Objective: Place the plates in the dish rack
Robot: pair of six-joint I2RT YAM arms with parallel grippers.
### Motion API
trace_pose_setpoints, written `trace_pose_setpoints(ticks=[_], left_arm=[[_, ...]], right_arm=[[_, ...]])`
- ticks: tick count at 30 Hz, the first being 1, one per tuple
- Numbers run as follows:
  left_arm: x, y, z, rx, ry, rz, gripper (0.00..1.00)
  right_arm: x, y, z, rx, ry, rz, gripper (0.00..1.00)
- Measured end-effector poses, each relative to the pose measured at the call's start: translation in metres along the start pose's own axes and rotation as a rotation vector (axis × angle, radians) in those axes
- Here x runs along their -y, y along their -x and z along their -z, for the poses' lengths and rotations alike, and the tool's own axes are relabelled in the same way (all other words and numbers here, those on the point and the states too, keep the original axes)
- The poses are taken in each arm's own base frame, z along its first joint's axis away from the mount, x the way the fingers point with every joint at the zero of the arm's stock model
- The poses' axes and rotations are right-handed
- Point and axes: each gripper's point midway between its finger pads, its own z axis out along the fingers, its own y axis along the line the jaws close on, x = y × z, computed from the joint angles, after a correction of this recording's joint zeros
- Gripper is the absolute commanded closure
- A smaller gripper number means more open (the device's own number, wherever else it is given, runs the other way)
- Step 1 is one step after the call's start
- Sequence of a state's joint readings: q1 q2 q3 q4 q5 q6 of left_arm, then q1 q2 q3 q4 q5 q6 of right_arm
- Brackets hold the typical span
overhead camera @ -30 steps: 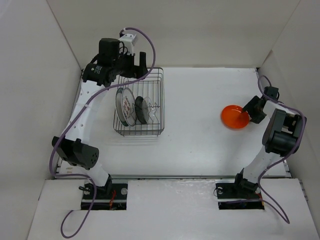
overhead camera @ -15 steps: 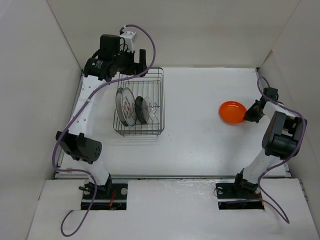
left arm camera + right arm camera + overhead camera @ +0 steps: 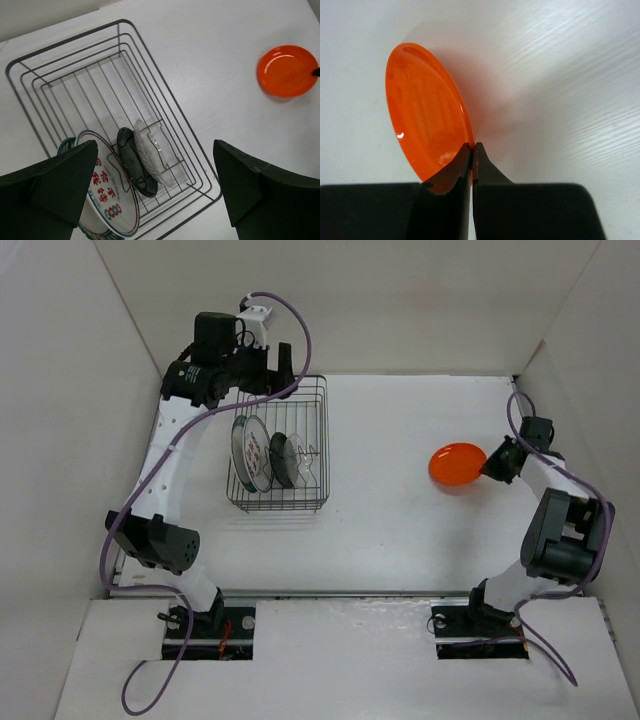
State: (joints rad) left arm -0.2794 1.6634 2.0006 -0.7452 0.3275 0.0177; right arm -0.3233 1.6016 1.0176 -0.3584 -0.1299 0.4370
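Four plates point(image 3: 111, 192) racked in dish rack point(image 3: 90, 85). Orange plate point(image 3: 456, 464) (the last) clenched by right end effector point(image 3: 472, 146). Left end effector point(image 3: 268, 375) released.

White table point(image 3: 400, 440), plain white walls point(image 3: 400, 300) around.

Your dish rack point(image 3: 300, 410): dark wire basket, at 10 o'clock. On edge in its 6 o'clock half, 9 to 3: patterned-rim plate point(image 3: 240, 443), red-character plate point(image 3: 107, 192), black plate point(image 3: 134, 162), clear glass plate point(image 3: 152, 150). At 3 o'clock: orange plate point(image 3: 456, 465), tilted, rim pinched by right fingers point(image 3: 450, 172).
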Motion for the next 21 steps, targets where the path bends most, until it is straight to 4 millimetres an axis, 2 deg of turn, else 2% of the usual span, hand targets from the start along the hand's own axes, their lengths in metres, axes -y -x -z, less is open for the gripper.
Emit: trace_pose_setpoints(ticks=[2,7,9,10,14,21], left_arm=[[0.009,0.001,0.000,0.001,-0.053,-0.008,0.01],[0.039,0.012,-0.004,0.025,-0.227,-0.054,0.01],[0.052,0.015,-0.010,0.033,-0.302,-0.080,0.01],[0.061,0.018,-0.012,0.046,-0.353,-0.102,0.01],[0.082,0.007,-0.035,0.020,-0.487,-0.129,0.01],[0.089,-0.029,-0.084,-0.085,-0.641,-0.083,0.01]], right_arm=[[-0.021,-0.002,0.016,0.034,0.059,0.041,1.00],[-0.094,-0.007,0.062,0.157,0.263,0.183,1.00],[-0.118,-0.010,0.081,0.205,0.345,0.226,1.00],[-0.126,-0.011,0.091,0.225,0.379,0.243,1.00],[-0.153,-0.017,0.128,0.298,0.513,0.301,1.00],[-0.198,-0.037,0.197,0.387,0.762,0.430,1.00]])
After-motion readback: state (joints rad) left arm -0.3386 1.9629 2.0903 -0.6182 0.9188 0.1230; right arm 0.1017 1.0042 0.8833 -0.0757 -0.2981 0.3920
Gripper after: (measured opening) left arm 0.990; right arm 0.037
